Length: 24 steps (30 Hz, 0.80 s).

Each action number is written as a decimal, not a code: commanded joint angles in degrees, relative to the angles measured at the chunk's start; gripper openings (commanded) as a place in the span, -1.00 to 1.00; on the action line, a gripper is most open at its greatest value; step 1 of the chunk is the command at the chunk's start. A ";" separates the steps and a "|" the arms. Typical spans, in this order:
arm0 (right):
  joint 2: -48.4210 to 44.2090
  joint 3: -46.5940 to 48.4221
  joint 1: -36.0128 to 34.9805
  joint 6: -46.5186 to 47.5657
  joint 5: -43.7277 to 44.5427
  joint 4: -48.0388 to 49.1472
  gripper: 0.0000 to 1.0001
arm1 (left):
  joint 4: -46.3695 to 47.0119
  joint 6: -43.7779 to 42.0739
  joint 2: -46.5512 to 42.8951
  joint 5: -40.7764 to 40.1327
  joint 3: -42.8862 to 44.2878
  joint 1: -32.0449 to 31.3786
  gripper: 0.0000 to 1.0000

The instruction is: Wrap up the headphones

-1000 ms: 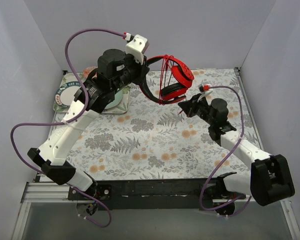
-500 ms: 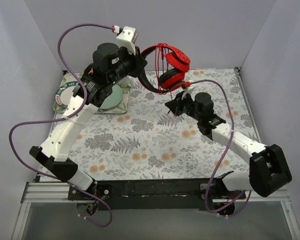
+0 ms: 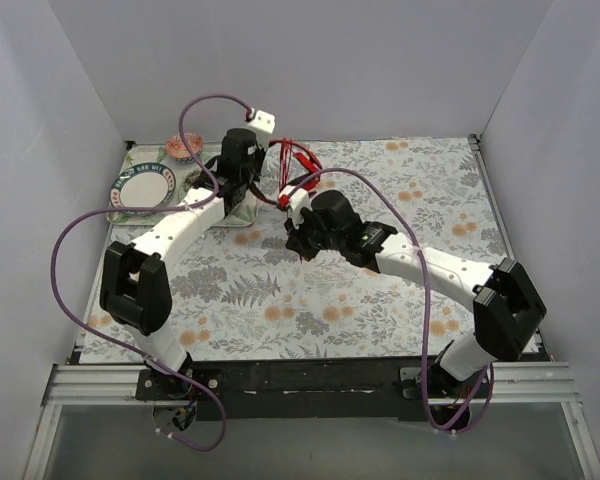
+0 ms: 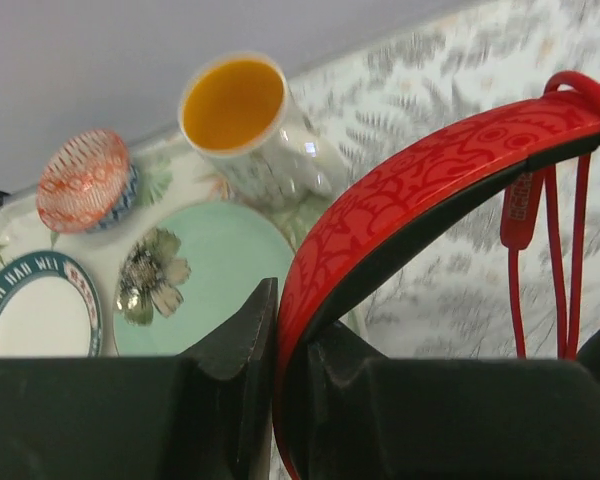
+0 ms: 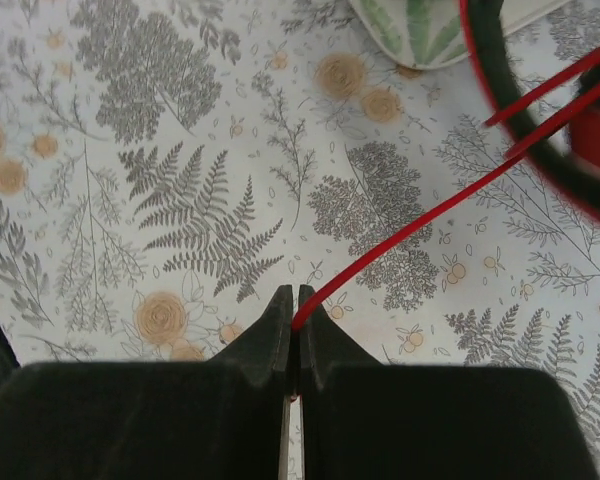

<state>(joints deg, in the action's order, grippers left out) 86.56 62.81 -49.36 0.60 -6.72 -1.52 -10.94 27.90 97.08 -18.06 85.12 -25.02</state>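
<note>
The red headphones (image 3: pixel 293 162) hang at the back centre-left of the table, beside the plates. My left gripper (image 3: pixel 264 188) is shut on their red-and-black headband (image 4: pixel 430 170); in the left wrist view the band runs up from between the jaws (image 4: pixel 280 330). Strands of the thin red cable (image 4: pixel 572 270) hang down from the band at the right. My right gripper (image 3: pixel 296 242) is held well above the floral cloth just right of the left one. It is shut on the red cable (image 5: pixel 410 225), which runs taut from the gripper (image 5: pixel 295 312) up to the headband (image 5: pixel 520 115). The earcups are mostly hidden.
A mint plate (image 4: pixel 205 270), a cup that is orange inside (image 4: pixel 235 105), a red-patterned bowl (image 4: pixel 85 180) and a teal-rimmed white plate (image 4: pixel 35 315) stand at the back left, close under the headphones. In the top view the plates (image 3: pixel 140 185) lie against the left wall. Purple cables loop above both arms.
Both arms have swung left and down. The headphones have come down from high at the back centre to a lower place beside the plates. The right gripper has followed leftward with the cable.
</note>
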 commanded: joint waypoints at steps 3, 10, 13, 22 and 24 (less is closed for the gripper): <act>4.31 10.57 -1.61 11.17 -0.24 -18.07 -0.97 | 13.93 -16.19 -4.26 3.79 -15.04 -0.65 -1.00; 8.17 16.11 -0.03 17.24 9.18 -22.82 -0.97 | -1.08 -23.50 -5.58 17.96 -22.27 -0.65 -1.00; 8.88 16.04 1.20 18.12 10.24 -22.04 -0.97 | -5.56 -24.91 -5.58 23.24 -23.68 -0.56 -1.00; 13.27 11.99 4.54 16.45 9.18 -15.18 -0.61 | -10.42 -25.88 -2.51 30.63 -25.62 -0.38 -1.00; 14.50 12.78 4.63 15.84 8.13 -15.27 -0.53 | -10.16 -25.36 -2.16 31.51 -25.53 -0.30 -1.00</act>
<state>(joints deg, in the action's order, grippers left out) 98.72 75.11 -47.31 16.27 -3.09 -20.60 -15.68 5.74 95.37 6.17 60.64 -25.45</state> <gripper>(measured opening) 0.201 0.106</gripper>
